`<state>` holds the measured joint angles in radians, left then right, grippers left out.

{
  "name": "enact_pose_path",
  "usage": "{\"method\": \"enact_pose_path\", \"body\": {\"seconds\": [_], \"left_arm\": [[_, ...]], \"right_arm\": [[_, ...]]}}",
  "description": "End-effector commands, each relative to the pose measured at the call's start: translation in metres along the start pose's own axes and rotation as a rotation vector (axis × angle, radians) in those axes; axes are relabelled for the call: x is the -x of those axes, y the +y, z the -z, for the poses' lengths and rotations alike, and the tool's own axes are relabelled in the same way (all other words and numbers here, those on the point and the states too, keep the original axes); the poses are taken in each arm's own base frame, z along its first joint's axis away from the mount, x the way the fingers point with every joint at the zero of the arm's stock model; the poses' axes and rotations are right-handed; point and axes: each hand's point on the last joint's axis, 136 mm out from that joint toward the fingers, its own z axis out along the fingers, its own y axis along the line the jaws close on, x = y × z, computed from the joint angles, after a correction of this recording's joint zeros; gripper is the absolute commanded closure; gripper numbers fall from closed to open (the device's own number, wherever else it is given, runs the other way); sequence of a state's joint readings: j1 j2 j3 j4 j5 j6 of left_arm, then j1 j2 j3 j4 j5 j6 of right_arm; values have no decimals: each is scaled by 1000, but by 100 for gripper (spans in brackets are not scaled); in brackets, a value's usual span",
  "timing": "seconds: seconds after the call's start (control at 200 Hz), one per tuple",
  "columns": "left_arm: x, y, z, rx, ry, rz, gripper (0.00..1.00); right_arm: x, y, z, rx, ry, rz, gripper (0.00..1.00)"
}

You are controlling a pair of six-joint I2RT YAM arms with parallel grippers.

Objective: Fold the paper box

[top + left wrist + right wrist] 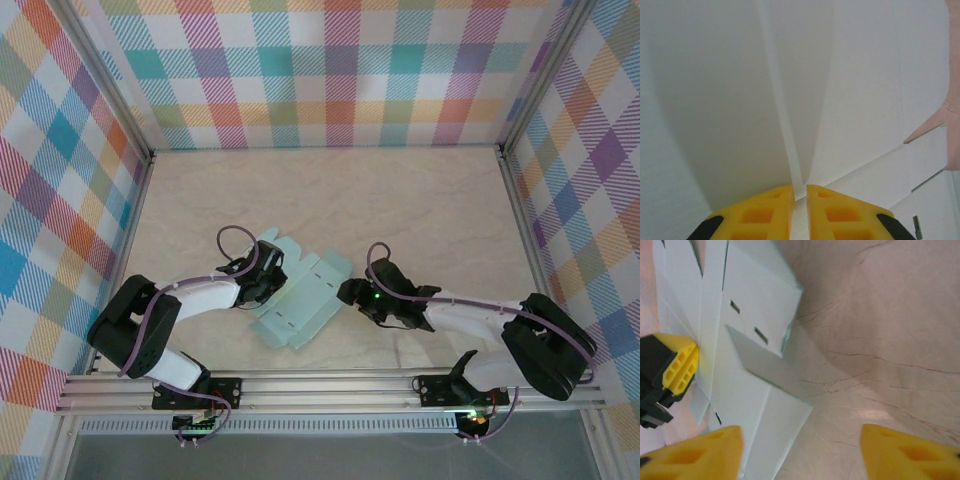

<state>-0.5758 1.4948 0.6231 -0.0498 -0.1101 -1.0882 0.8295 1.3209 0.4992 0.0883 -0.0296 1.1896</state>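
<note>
The paper box (305,295) is a pale mint die-cut sheet lying mostly flat at the table's middle, with slots and flaps. My left gripper (270,275) is at its left edge. In the left wrist view its yellow fingers (775,210) are nearly shut over the card (715,100). My right gripper (350,292) hovers at the sheet's right edge. Seen from the right wrist, it (800,455) stands open, a corner flap of the sheet (770,415) reaching in between the fingers from the left. The left gripper's yellow finger (680,367) shows at the sheet's far side.
The beige marbled tabletop (420,200) stretches bare behind and to the right of the sheet. Plaid walls (330,70) enclose the back and both sides. An aluminium rail (330,388) carrying the arm bases runs along the near edge.
</note>
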Motion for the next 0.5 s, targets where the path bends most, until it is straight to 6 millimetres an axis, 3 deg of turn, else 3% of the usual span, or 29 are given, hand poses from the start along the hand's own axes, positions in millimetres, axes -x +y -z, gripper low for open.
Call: {"method": "enact_pose_path", "body": {"seconds": [0.0,0.09,0.21,0.405,0.495], "left_arm": [[-14,32,-2,112,36,-21,84],[-15,33,-3,115,39,-23,84],[-14,34,-2,119,36,-27,84],[-13,32,-1,116,30,-33,83],[-7,26,7,113,0,-66,78]], "right_arm": [[-6,0,-3,5,10,-27,50],[-10,9,-9,24,33,-14,59],[-16,18,-18,43,65,4,61],[-17,26,-26,58,84,29,86],[-10,22,-23,32,67,35,98]]}}
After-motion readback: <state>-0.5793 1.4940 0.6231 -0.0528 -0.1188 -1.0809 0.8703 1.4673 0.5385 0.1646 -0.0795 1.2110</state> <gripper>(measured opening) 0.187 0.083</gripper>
